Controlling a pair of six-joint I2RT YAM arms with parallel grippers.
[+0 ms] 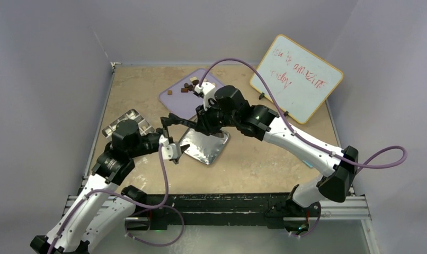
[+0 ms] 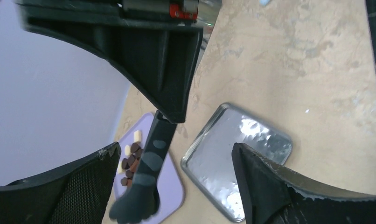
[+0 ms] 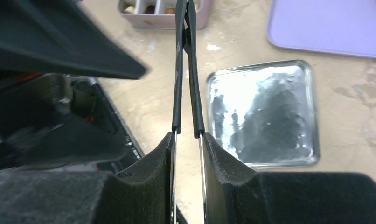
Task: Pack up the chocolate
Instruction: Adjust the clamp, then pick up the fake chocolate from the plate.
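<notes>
The chocolate (image 1: 190, 86) is a cluster of small dark, caramel and cream lumps on the lilac tray (image 1: 174, 98); it also shows in the left wrist view (image 2: 130, 163). My right gripper (image 1: 203, 120) is shut on black tongs (image 1: 177, 121), pinching both arms (image 3: 195, 93) between its fingers (image 3: 187, 136). The tongs' tips meet near a pinkish compartment box (image 3: 165, 14). My left gripper (image 2: 176, 148) stands wide open close to the tongs (image 2: 146, 177), touching nothing. In the top view it (image 1: 175, 151) sits by the foil square's left edge.
A shiny silver foil square (image 1: 203, 148) lies mid-table under both grippers, also in both wrist views (image 2: 237, 154) (image 3: 263, 112). The compartment box (image 1: 127, 123) sits at the left. A whiteboard (image 1: 297, 78) leans at the back right. Grey walls close in the table.
</notes>
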